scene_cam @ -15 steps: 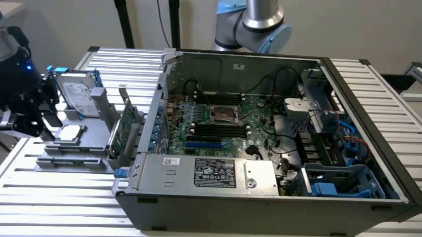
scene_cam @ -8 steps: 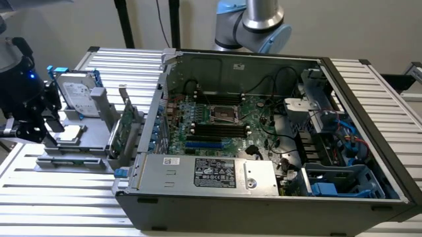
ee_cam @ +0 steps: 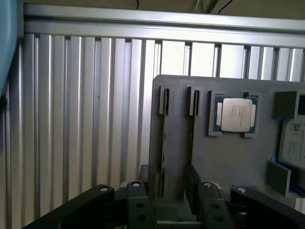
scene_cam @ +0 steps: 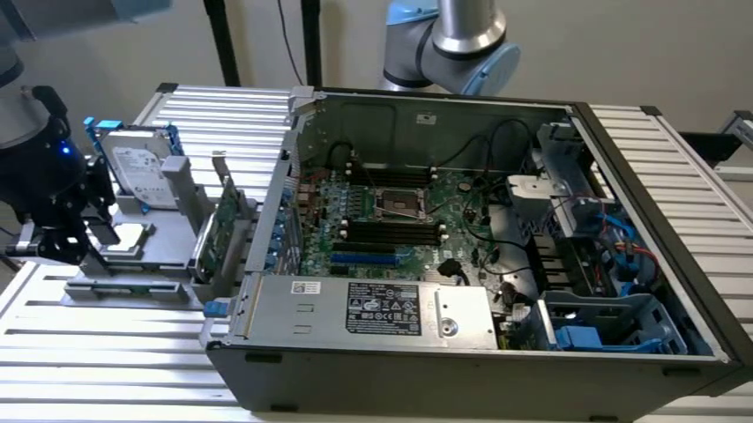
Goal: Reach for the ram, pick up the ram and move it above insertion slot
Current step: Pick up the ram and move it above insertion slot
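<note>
Here's the black pincer [ee_cam: 170,195] hovering spread apart and empty over the grey plastic holder block [ee_cam: 228,157] on the ribbed metal counter [ee_cam: 71,119], at the exterior view's left of the opened-up black computer case [scene_cam: 471,370], straddling the long thin ram [ee_cam: 164,143] standing edge-on in its slot.

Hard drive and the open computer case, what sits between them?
A green circuit card stands upright between them, as the exterior view shows.

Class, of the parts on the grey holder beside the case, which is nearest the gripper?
The long thin ram, standing edge-on beneath the gripper. The hard drive stands farther back; the green card stands edge-up next to the case.
</note>
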`<control>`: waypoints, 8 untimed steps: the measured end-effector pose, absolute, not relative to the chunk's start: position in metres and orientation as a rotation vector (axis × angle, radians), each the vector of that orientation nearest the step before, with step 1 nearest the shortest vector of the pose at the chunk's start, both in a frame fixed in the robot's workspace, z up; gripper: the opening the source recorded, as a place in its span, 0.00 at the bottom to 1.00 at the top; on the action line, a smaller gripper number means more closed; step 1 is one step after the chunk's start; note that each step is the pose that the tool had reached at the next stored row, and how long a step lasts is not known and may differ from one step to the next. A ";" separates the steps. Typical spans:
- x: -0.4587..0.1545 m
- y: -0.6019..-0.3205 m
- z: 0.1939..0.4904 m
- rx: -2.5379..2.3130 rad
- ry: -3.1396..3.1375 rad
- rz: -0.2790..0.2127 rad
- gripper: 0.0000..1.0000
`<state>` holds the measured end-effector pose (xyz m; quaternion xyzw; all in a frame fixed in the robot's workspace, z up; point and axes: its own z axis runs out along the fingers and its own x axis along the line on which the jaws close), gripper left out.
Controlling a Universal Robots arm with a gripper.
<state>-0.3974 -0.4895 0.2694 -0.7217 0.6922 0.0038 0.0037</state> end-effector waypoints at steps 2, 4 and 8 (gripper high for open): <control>-0.397 -0.490 0.266 -2.262 2.170 0.012 0.42; -0.397 -0.490 0.262 -2.262 2.170 0.012 0.42; -0.397 -0.491 0.255 -2.261 2.170 0.012 0.42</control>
